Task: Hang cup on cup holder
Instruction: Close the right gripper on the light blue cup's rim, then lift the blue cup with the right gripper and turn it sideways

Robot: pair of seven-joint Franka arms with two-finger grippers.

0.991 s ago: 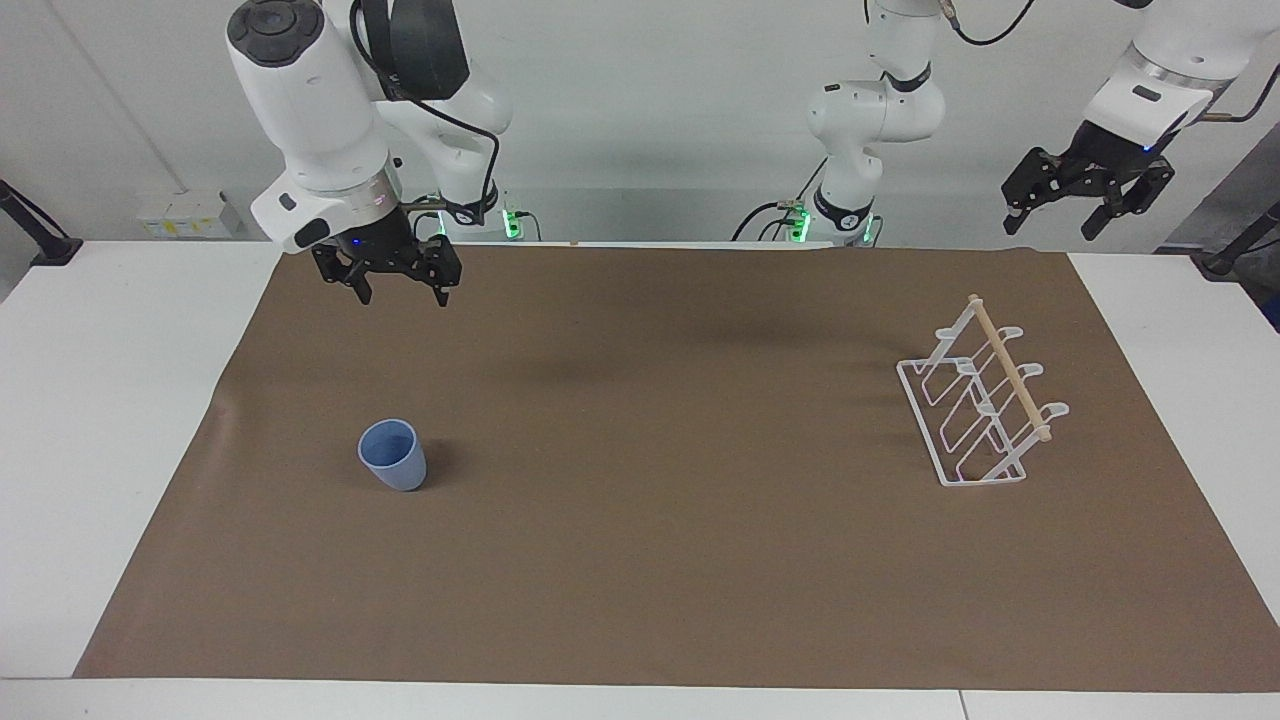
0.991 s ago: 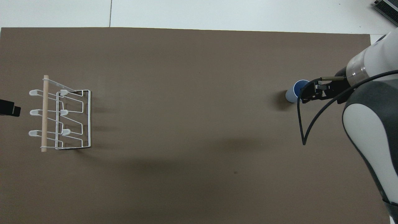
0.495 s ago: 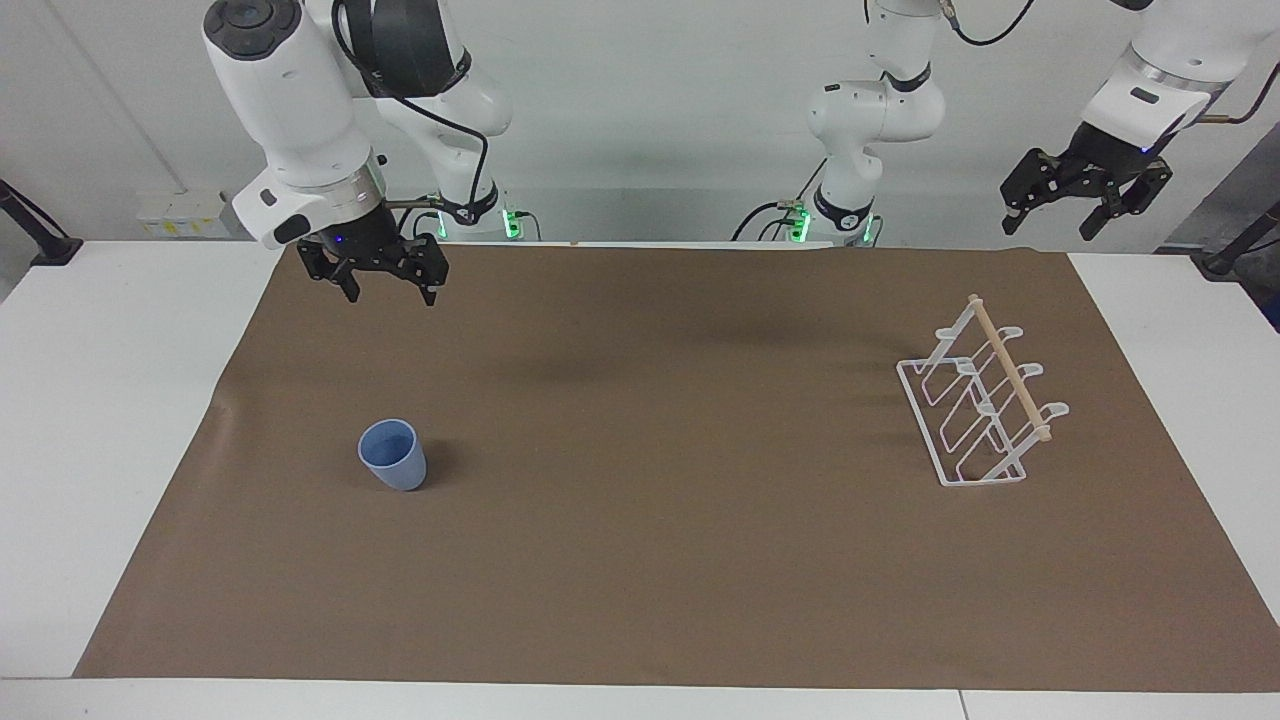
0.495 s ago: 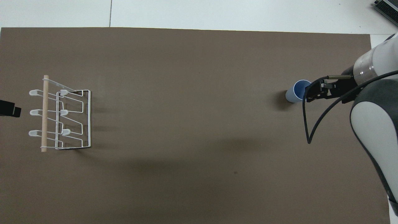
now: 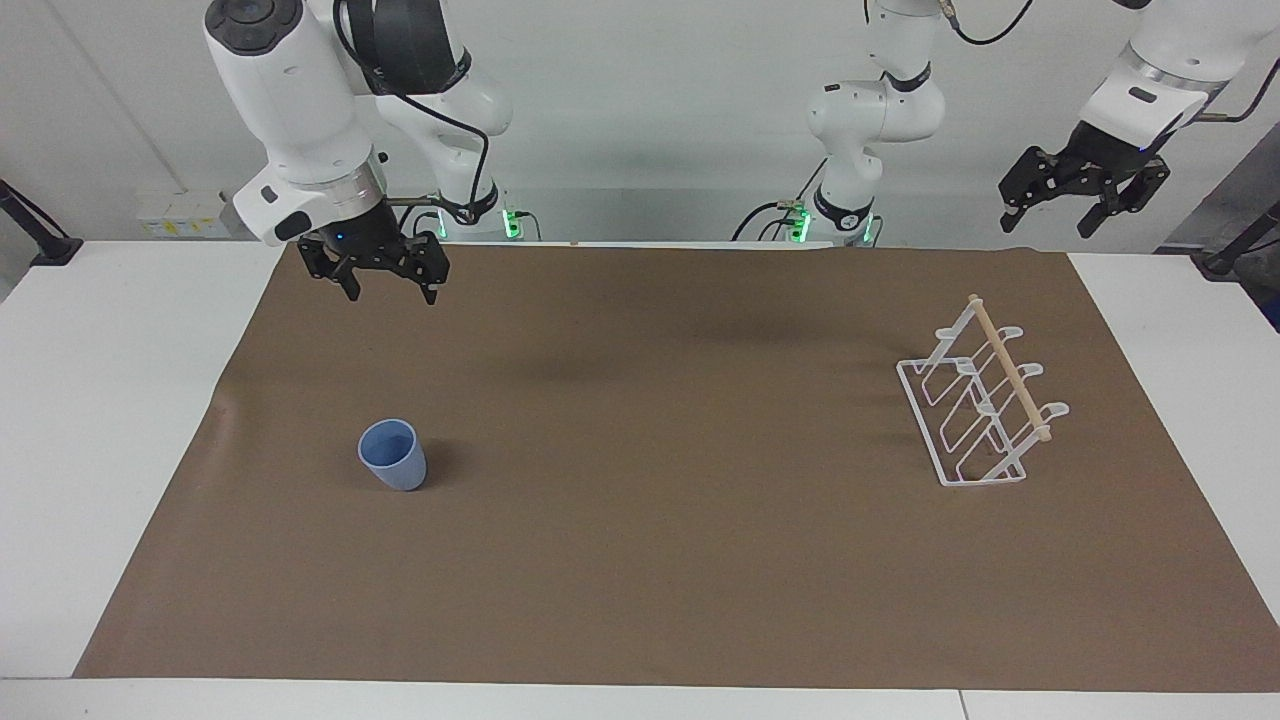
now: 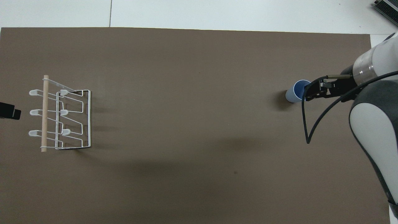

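My right gripper (image 5: pixel 384 289) hangs in the air with its fingers spread and nothing in them, over the brown mat (image 5: pixel 650 520), well above the cup (image 5: pixel 393 455). The cup stands upright on the mat, mouth up, toward the right arm's end of the surface (image 5: pixel 110 400). The cup holder (image 5: pixel 983 407) stands well apart from the cup, toward the left arm's end. My left gripper (image 5: pixel 1084 196) waits high above the cup holder's end, fingers spread, empty.
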